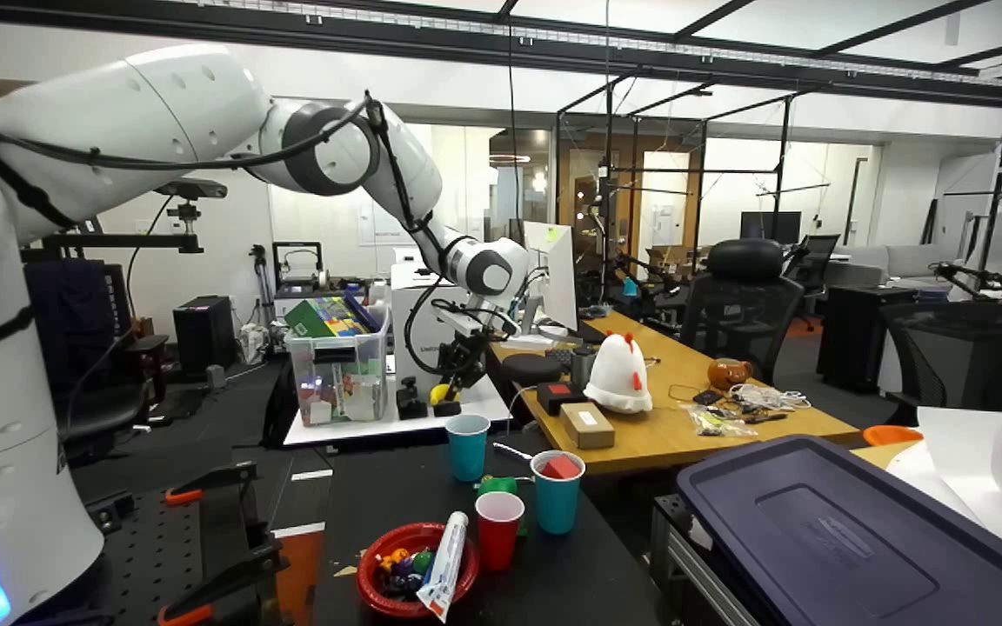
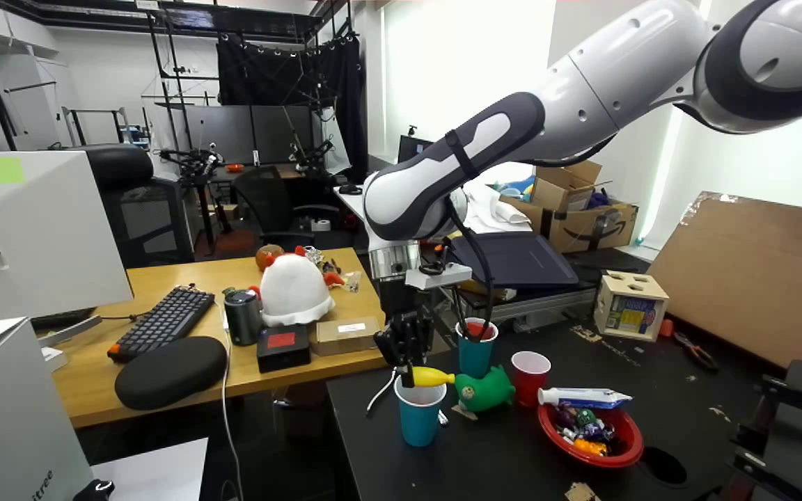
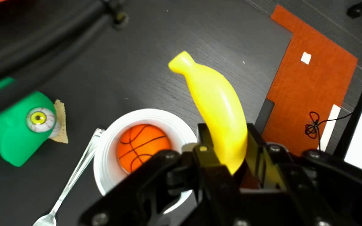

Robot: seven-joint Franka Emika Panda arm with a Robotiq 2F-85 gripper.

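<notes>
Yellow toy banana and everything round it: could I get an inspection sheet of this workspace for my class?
Surface: black tabletop, with a torn tan scrap by the green toy.
Job's things: yellow toy banana, held aloft.
Clutter: nearby teal cup containing an orange basketball-patterned ball; red cup, second teal cup, red bowl with a toothpaste tube lying across it.
Gripper: clamping the banana near one end.
Cables: black cable along the arm; white cord hanging from the wooden desk.
Surroundings: keyboard and white plush hat on the desk; black mesh chair.
</notes>
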